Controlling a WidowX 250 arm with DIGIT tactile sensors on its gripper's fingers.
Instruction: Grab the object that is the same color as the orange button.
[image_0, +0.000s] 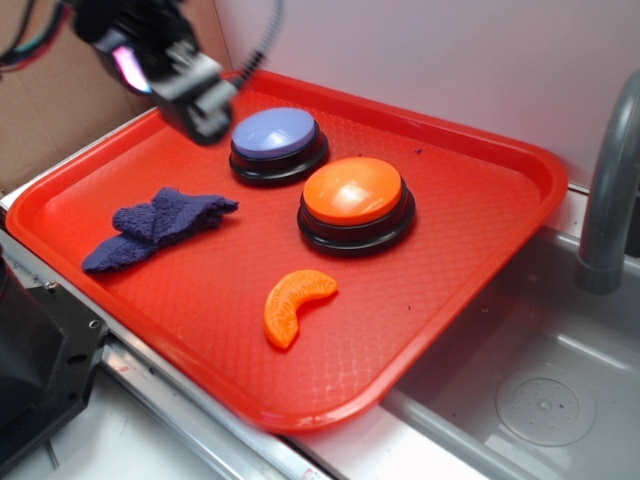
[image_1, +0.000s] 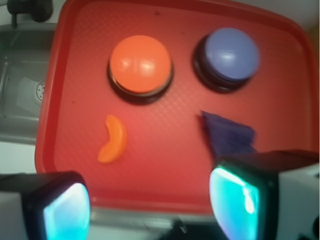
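Note:
The object, a small orange crescent slice (image_0: 295, 305) (image_1: 113, 139), lies flat on the red tray (image_0: 450, 250), just in front of the orange button (image_0: 354, 200) (image_1: 140, 65). My gripper (image_0: 195, 100) (image_1: 150, 205) hangs high over the tray's back left part, near the lavender-blue button (image_0: 275, 140) (image_1: 229, 56), far from the slice. In the wrist view its two fingers stand wide apart with nothing between them; the slice lies beyond them, toward the left finger (image_1: 55, 207).
A purple-blue knitted cloth (image_0: 155, 225) (image_1: 227, 132) lies on the tray's left side. A metal sink (image_0: 540, 390) with a grey faucet (image_0: 610, 190) is to the right of the tray. A black block (image_0: 35, 350) stands at the lower left.

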